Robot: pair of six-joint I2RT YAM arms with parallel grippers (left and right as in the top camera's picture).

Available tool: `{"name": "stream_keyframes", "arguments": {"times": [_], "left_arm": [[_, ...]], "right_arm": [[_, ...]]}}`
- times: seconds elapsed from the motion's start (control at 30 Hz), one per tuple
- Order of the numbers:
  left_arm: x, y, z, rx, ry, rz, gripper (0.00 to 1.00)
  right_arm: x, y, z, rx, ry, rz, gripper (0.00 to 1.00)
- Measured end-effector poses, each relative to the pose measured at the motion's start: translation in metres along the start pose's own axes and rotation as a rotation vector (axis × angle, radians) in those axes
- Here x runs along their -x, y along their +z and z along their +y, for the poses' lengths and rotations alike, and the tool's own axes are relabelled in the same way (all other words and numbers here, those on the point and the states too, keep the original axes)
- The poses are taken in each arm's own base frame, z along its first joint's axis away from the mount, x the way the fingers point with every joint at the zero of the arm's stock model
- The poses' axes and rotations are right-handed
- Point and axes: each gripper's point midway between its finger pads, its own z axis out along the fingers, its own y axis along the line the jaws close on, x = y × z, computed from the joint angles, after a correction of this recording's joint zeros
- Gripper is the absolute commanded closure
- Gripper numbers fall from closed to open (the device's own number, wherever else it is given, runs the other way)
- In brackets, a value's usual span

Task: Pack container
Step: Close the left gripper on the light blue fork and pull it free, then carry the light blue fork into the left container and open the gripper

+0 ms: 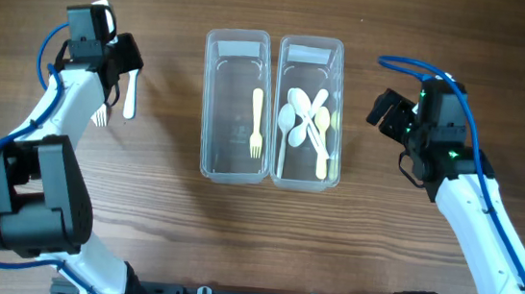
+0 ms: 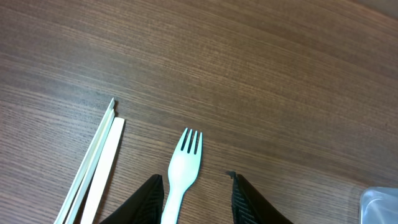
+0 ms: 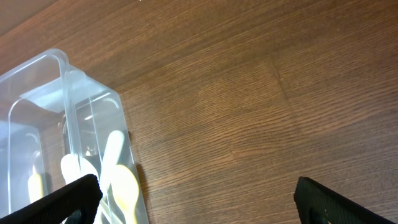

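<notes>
My left gripper (image 2: pixel 193 180) stands spread, its fingers on either side of the handle of a white fork (image 2: pixel 184 165) that lies flat on the table (image 1: pixel 379 236), tines pointing away from me. Just beside it lie two pale sticks (image 2: pixel 99 158), perhaps chopsticks; I cannot tell. My right gripper (image 3: pixel 198 186) is spread wide and holds nothing, hovering beside the spoon container (image 1: pixel 338 116), where several spoons (image 1: pixel 303 122) lie heaped. The fork container (image 1: pixel 211 103), touching it on my left, holds one yellow fork (image 1: pixel 256 122).
</notes>
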Motion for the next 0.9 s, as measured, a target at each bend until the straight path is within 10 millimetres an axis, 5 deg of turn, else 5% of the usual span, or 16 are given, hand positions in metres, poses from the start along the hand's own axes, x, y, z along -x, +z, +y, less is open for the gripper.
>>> {"name": "stream_keyframes", "arguments": {"times": [0.17,0.47,0.9], "left_arm": [[-0.001,0.006,-0.001,-0.002,0.002,-0.003,0.62],[-0.044,0.049,0.010,0.025,0.001,0.111,0.62],[-0.051,0.067,0.011,0.027,0.003,0.105,0.64]], "right_arm": [[0.000,0.000,0.000,0.000,0.000,0.000,0.00],[0.000,0.000,0.000,0.000,0.000,0.000,0.01],[0.000,0.000,0.000,0.000,0.000,0.000,0.00]]}}
